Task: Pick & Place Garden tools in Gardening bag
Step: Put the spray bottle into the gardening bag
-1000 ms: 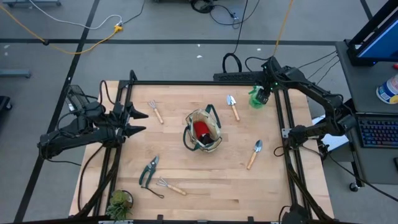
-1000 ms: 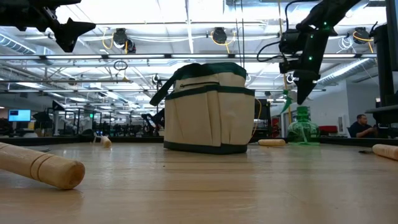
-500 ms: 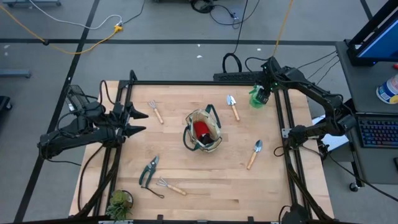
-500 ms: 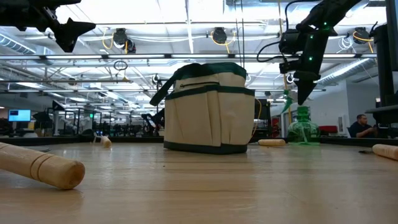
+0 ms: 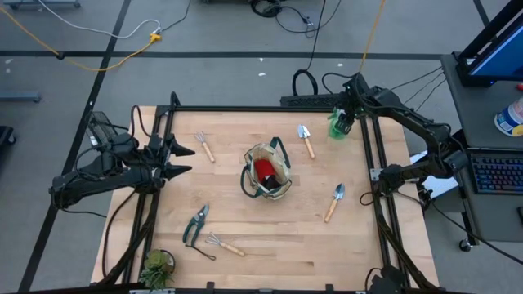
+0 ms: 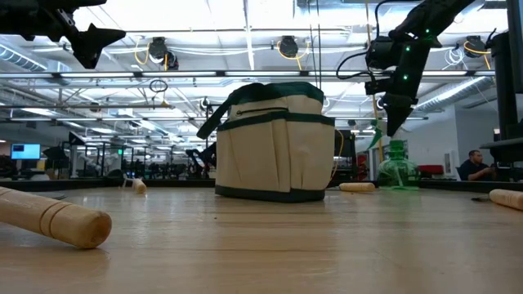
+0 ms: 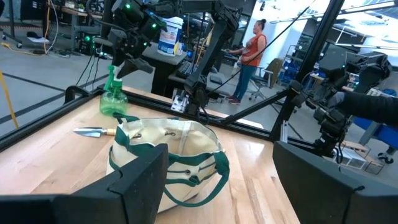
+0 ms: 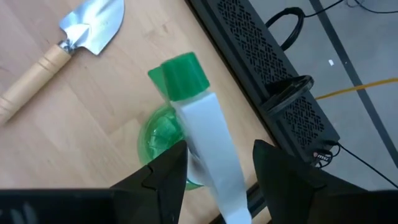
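The green spray bottle stands upright on its base at the table's far right corner; it also shows in the low view. My right gripper hangs part open around the bottle's head, fingers pointing down. In the right wrist view its fingers stand on either side of the bottle's white trigger head; I cannot tell whether they touch it. The beige gardening bag stands at the table's middle with something red inside. My left gripper waits open above the table's left edge.
Two trowels lie right of the bag. One fork rake lies at the far left. The pruners and a second rake lie at the near left. A potted plant stands at the near left corner.
My right gripper has shifted a little toward the table's left at the spray bottle. The bottle has stayed where it was.
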